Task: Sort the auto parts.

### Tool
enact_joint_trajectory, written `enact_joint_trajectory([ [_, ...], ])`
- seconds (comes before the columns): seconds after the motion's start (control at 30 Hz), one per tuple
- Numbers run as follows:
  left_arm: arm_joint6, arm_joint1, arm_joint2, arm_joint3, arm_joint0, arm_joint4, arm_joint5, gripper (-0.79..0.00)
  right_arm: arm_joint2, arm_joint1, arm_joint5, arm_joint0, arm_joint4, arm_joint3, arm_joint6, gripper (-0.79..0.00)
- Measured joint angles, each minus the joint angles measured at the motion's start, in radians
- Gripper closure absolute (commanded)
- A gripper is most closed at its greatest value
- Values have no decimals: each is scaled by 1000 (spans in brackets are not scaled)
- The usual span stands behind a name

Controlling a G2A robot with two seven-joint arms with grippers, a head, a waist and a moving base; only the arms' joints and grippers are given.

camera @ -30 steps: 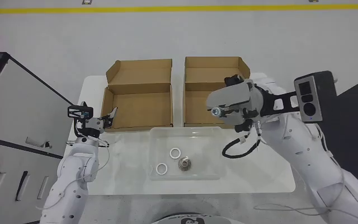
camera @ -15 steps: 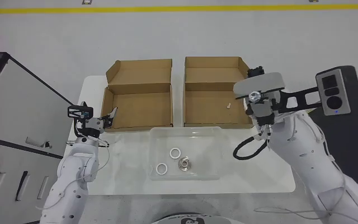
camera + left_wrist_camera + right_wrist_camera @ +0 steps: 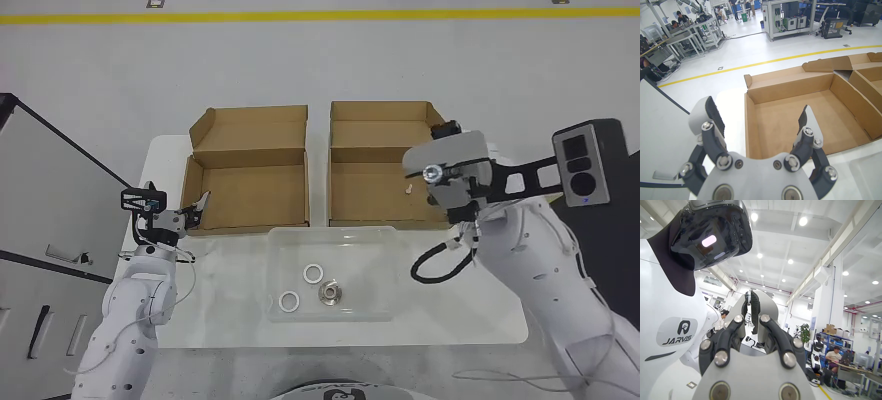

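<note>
My right gripper (image 3: 432, 173) is raised over the right cardboard box (image 3: 360, 130) with its fingers pointing up at the head. It is shut on a small silver threaded part (image 3: 748, 296), pinched at the fingertips (image 3: 755, 300). A small pale part (image 3: 409, 187) lies on that box's floor. My left gripper (image 3: 758, 108) stands open with nothing in it at the near left corner of the left cardboard box (image 3: 787, 121), low over the table. A clear tray (image 3: 375, 238) at the table's middle holds two white rings (image 3: 313, 272) (image 3: 291, 301) and a metal part (image 3: 329, 293).
The two boxes stand side by side at the back of the white table (image 3: 165, 160), flaps open, the left box (image 3: 250, 190) bare inside. A light grey panel (image 3: 50, 170) runs along the table's left side. A cable (image 3: 440, 262) hangs from the right arm beside the tray.
The right gripper, with the silver part in it, swung from over the middle of the right box out to the right, then came back slightly left. The left arm has kept still.
</note>
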Motion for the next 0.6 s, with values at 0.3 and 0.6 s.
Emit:
enact_joint_trajectory([
  [0.3,0,0,0,0,0,0,0,-785,-1,-7,0,5,13,4,37,0],
  [0.6,0,0,0,0,0,0,0,-785,-1,-7,0,5,14,3,36,0],
])
